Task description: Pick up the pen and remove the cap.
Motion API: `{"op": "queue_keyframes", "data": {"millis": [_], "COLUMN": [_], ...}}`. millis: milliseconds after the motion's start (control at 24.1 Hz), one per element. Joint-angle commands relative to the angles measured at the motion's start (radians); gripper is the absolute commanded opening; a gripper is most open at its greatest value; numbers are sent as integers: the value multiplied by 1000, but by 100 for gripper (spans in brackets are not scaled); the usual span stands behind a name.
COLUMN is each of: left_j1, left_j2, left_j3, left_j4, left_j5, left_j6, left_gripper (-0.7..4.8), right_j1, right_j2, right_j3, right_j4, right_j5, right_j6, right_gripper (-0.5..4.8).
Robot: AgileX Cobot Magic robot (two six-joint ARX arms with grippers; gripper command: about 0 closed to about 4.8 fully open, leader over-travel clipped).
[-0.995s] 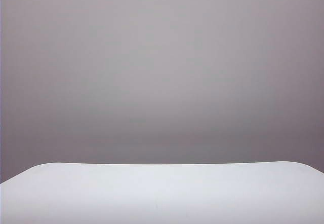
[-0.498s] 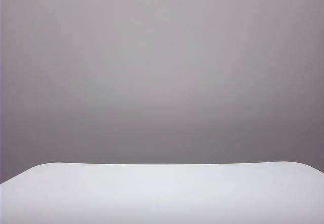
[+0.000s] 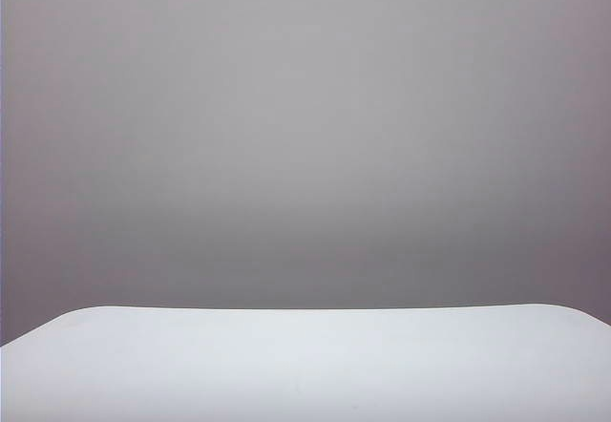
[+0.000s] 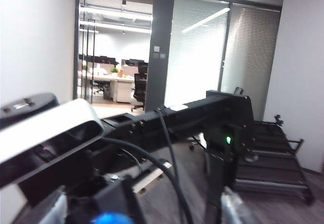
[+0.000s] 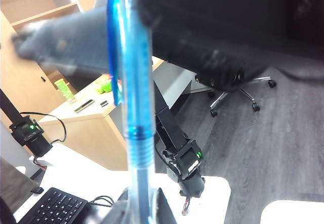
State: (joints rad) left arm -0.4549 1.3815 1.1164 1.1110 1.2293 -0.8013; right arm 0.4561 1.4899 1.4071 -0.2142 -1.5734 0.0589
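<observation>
The white round-cornered table (image 3: 305, 365) shows neither arm in the exterior view, so I judge both work in free air. The right gripper (image 5: 144, 209) is clamped low on the slim clear-barrelled pen (image 5: 139, 183), leaving its short translucent blue cap (image 5: 132, 62) exposed. The left gripper (image 4: 144, 211), jaws wide, straddles the cap's rounded tip with room to close.
</observation>
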Motion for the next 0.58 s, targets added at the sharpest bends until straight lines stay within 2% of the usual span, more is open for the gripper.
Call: {"op": "queue_keyframes", "data": {"millis": [41,83,207,249,498,581], "left_j1": [-3,-3,-3,-3,-3,-3], "left_j2": [13,14,23,26,26,26], "left_j3": [2,2,2,2,2,2], "left_j4": [12,12,11,12,12,12], "left_j5": [8,9,6,5,0,-15], "left_j6": [4,5,8,8,8,7], "left_gripper": [306,268,258,232,229,183], "right_j1": [2,2,2,2,2,2], "right_j2": [-3,-3,-3,-3,-3,-3], "right_j3": [6,6,6,6,6,6], "right_j4": [10,10,10,10,10,10], "right_j5": [-8,-8,-8,-8,-6,2], "right_j6": [18,19,22,24,24,24], "right_gripper": [48,48,47,47,48,48]}}
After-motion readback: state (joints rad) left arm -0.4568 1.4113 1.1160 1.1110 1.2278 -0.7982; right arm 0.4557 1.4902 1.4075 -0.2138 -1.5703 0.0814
